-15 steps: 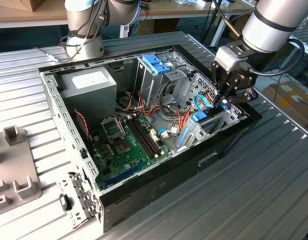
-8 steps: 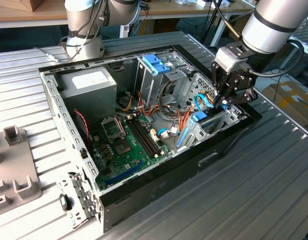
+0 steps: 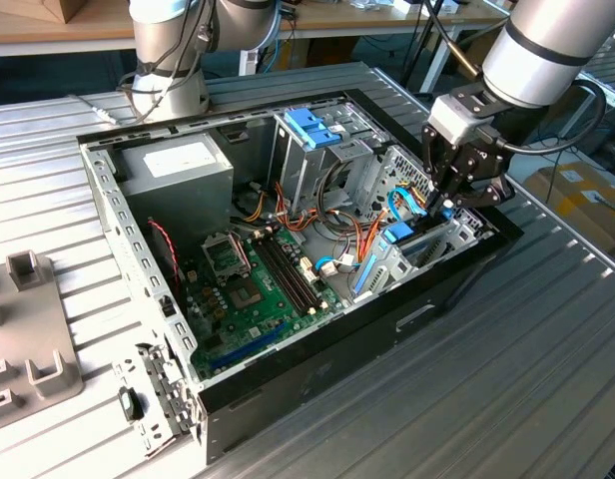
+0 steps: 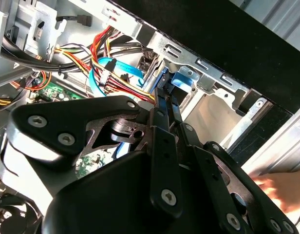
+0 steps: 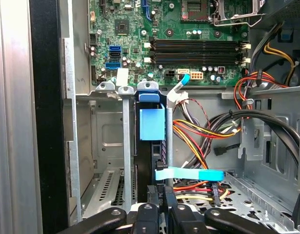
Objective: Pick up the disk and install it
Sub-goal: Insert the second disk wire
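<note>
One tool (image 3: 449,203) hung at right of centre in the exterior view, inside the computer case (image 3: 288,339). Its fingers (image 5: 162,197) were pressed together on the disk (image 5: 152,124), upright in its bay.

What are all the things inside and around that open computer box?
computer case: one, black, on the ribbed metal table
motherboard: one, green, on the case floor
power supply: one, grey, far corner
drive cage latch: one, blue, atop the grey cage
disk: one, light-blue carrier, standing in a bay slot
cables: several, red, yellow, black, beside the bay
gripper: one, black, at the disk's end
</note>
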You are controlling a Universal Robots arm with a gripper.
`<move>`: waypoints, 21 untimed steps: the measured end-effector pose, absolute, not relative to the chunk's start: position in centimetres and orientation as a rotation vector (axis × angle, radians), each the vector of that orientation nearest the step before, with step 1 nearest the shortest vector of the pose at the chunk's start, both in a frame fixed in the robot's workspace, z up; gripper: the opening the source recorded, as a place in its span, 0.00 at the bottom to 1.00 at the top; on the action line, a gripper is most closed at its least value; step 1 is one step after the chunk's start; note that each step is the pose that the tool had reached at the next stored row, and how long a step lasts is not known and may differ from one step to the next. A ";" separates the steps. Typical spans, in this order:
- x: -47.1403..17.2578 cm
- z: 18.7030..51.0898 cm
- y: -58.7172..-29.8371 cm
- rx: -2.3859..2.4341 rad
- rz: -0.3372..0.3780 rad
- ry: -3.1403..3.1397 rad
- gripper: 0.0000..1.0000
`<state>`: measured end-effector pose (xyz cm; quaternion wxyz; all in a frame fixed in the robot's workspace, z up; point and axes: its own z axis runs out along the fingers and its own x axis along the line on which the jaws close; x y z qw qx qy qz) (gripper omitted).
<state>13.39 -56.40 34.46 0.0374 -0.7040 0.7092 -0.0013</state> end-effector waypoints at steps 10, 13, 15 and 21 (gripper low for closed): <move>13.4 34.7 -56.4 -2.157 0.003 2.173 0.17; 13.4 34.7 -56.4 -2.156 0.005 2.172 0.17; 13.4 34.7 -56.4 -2.156 0.005 2.172 0.17; 13.3 34.5 -56.4 -2.156 0.005 2.172 0.17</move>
